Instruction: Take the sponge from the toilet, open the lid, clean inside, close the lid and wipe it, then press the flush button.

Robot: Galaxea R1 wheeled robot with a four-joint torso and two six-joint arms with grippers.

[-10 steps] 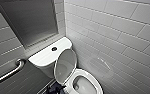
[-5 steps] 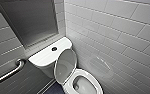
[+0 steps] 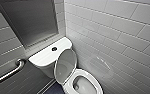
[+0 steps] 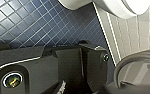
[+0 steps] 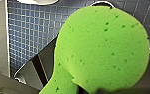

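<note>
lid [image 3: 66,63] up, sponge [image 5: 101,47] gripped in right gripper [image 5: 96,88]; left gripper: can't tell.
enter bowl [image 3: 84,83] from above, sponge flat on inner wall, light pressure, stay clear of lid.

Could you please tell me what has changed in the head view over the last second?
The dark gripper at the bottom edge has moved out of view; nothing else has visibly changed. The lid stands raised against the tank as before, the toilet bowl is open, the flush button sits in the same place on the tank top, and the camera has not shifted.
</note>
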